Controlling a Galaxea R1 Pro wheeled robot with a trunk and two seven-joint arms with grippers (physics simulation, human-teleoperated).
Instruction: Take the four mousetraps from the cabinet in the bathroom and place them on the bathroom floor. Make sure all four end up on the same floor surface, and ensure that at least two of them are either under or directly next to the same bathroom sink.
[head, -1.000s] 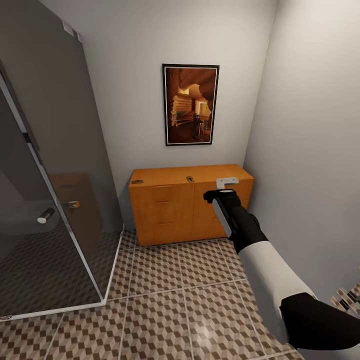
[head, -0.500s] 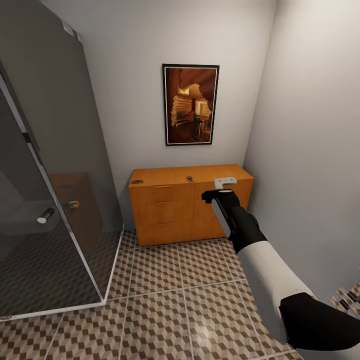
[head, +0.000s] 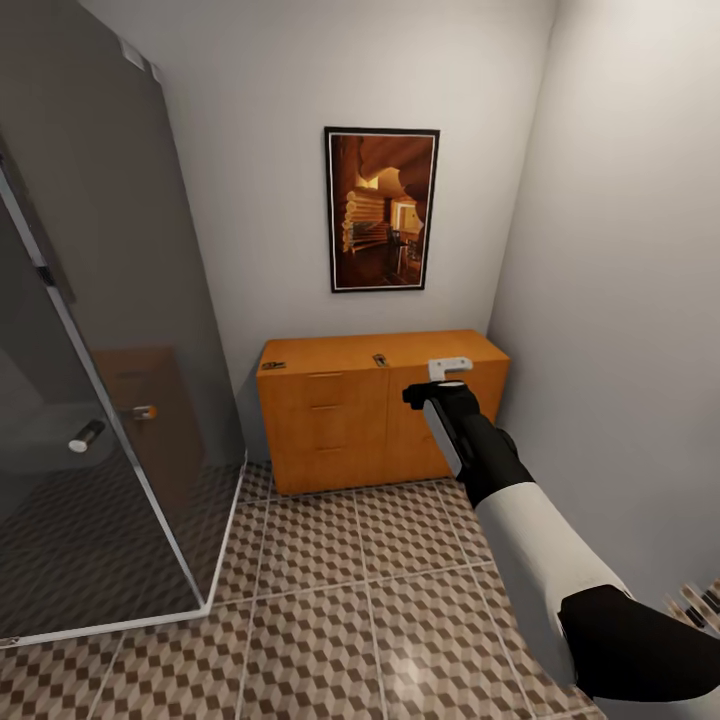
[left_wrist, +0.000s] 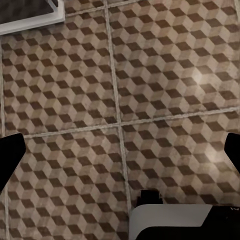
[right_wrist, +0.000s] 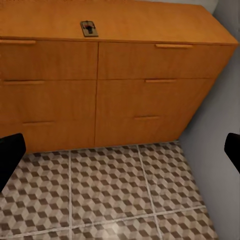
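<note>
Head view: right gripper barely nearer the cabinet; jaws apart, empty.

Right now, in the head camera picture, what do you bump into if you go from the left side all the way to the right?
Glass shower door → first mousetrap at the left end of the orange cabinet top → second mousetrap mid-top, under the framed picture → right gripper → grey side wall.

the orange-brown cabinet fills the upper frame, one mousetrap lying flat on its top at upper left; cube-patterned bathroom floor spreads below.
</note>
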